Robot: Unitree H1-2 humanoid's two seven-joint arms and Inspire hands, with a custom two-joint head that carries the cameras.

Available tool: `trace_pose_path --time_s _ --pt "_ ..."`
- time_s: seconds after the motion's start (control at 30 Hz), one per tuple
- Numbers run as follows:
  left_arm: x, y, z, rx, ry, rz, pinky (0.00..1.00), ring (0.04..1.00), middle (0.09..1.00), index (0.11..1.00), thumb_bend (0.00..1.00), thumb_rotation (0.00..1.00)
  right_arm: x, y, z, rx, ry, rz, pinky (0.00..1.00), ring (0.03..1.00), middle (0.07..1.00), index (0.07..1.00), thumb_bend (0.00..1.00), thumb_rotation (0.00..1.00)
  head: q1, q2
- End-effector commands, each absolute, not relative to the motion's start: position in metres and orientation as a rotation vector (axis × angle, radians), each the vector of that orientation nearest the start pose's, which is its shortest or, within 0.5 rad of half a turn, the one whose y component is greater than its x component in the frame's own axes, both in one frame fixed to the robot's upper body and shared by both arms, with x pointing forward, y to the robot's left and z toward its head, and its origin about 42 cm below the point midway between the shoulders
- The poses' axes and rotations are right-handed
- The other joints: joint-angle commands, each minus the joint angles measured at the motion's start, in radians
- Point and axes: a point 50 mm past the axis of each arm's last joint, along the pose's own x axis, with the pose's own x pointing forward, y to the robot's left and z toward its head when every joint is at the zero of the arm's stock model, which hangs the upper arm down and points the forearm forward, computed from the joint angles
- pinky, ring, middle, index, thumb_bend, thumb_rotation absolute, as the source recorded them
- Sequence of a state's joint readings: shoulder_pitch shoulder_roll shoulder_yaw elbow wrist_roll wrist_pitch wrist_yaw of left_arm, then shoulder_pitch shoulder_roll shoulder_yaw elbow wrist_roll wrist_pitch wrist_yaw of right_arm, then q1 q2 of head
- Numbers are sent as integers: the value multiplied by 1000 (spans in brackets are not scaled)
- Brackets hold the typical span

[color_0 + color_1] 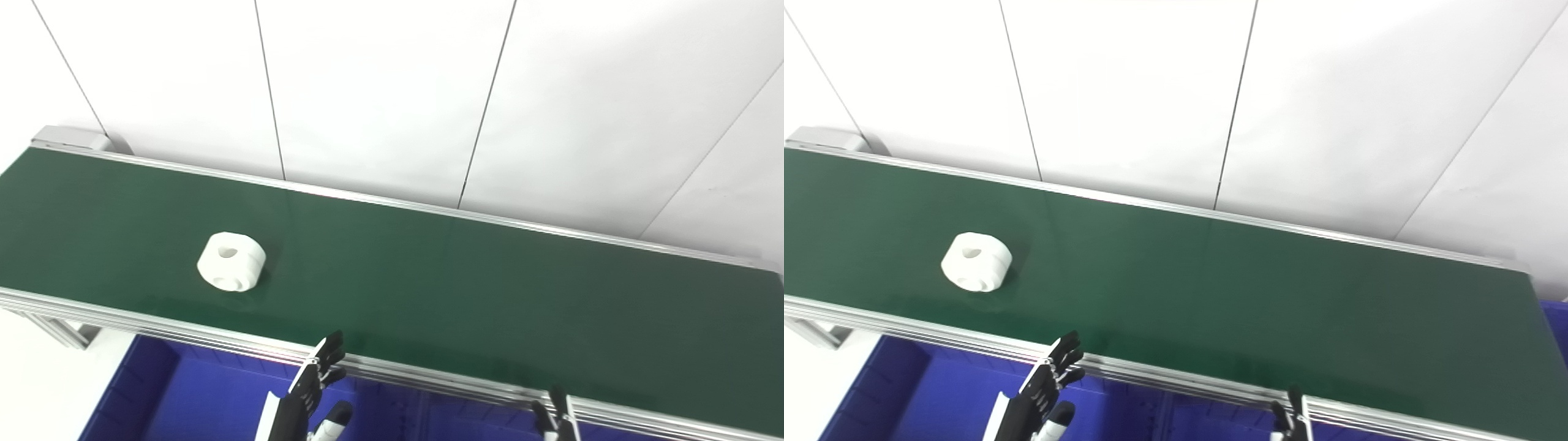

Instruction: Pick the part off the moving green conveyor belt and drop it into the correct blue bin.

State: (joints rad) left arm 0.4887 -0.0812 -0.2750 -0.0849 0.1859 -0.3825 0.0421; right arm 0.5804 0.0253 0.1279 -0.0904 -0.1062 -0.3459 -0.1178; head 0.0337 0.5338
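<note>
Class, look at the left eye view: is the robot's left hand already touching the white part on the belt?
No. The left hand is at the belt's near rail, apart from the white part, which lies alone on the green belt.

Open green belt lies on every side of the white part; nothing blocks my left hand but the near metal rail, and the wall closes the far side

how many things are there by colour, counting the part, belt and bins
white: 1, the part
green: 1, the belt
blue: 3 bins, the left bin, the right bin and one past the belt's right end
total: 5
</note>
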Motion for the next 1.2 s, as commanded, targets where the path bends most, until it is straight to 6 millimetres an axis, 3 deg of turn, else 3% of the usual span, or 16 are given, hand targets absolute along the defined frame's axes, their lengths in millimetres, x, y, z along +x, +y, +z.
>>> trace_pose_path --time_s 0.0,0.37,0.43,0.5,0.53,0.67,0.8,0.93,1.17 --pt "120 110 69 -57 -83 -94 812 883 899 866 592 766 80 -198 46 -47 65 -109 955 939 1000 1000 615 1000 8 -9" --pt "121 112 71 -37 -103 -90 772 873 891 849 612 691 82 -196 46 -30 70 -101 997 946 1000 1000 613 1000 9 4" --pt "122 116 75 18 -143 -106 760 863 884 848 701 625 82 -194 46 -23 70 -100 992 945 1000 1000 616 1000 5 8" --pt "126 123 82 98 -210 -131 696 827 848 808 741 451 83 -193 47 -16 67 -97 976 946 1000 1000 613 1000 4 11" --pt "129 128 87 137 -250 -140 643 792 810 740 819 334 83 -193 47 -13 65 -97 962 942 1000 1000 620 1000 4 11" --pt "148 155 121 389 -425 -180 611 758 773 679 964 317 84 -191 49 14 58 -89 954 945 1000 1000 648 1000 6 25" --pt "174 177 167 712 -456 -296 677 791 831 795 1000 291 87 -188 50 15 60 -75 946 944 1000 1000 667 1000 9 33" --pt "210 181 191 894 -508 -314 704 807 842 815 1000 293 91 -183 48 31 52 -70 950 944 1000 1000 692 1000 2 36" --pt "260 175 210 1092 -547 -340 882 887 897 881 1000 244 95 -173 49 38 42 -71 953 946 1000 1000 696 1000 -10 39"
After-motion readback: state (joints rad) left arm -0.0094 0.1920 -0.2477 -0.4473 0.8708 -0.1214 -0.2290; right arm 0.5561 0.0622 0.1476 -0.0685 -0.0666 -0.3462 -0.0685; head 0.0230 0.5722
